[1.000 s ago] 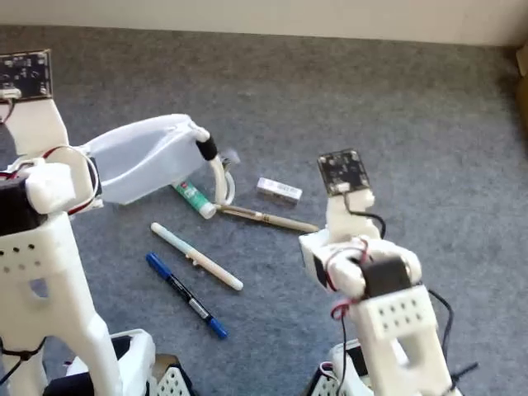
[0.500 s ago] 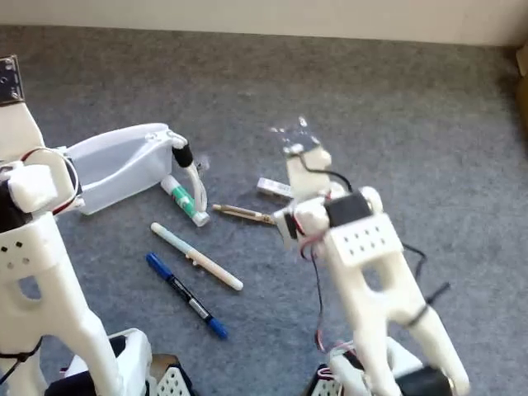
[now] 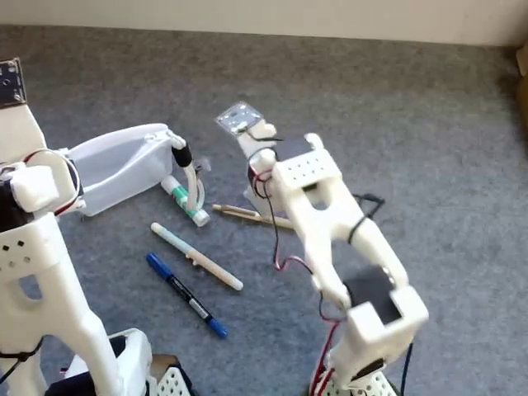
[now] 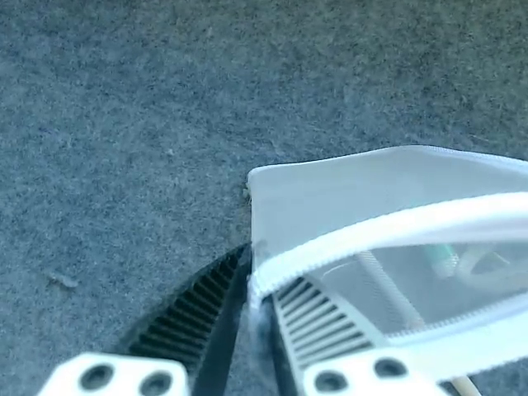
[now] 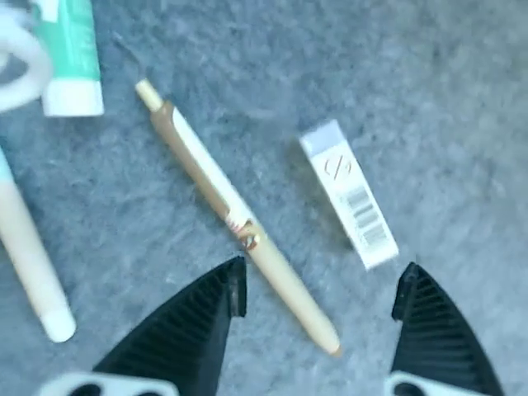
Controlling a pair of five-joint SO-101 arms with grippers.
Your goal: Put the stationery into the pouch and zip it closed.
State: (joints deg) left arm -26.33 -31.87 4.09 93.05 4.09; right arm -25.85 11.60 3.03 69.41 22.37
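Observation:
My left gripper (image 4: 250,307) is shut on the end edge of the white translucent pouch (image 4: 371,216), holding it open by its zip. In the high view the pouch (image 3: 124,169) lies at the left, with a white loop at its mouth. Next to the mouth lies a green-and-white tube (image 3: 186,200). My right gripper (image 5: 318,318) hangs open over the tan pen (image 5: 223,198) and the small white eraser (image 5: 351,194), with the pen's near end between its fingers. A cream pen with a teal end (image 3: 196,256) and a blue pen (image 3: 186,295) lie nearer the bases.
Grey carpet covers the whole work area. The right arm (image 3: 322,214) stretches across the middle and covers the eraser in the high view. The left arm's white base (image 3: 49,297) stands at the front left. Open carpet lies at the back and right.
The right arm has swung forward and leftward, over the tan pen and eraser. The left arm drew the pouch slightly left early on, then kept still.

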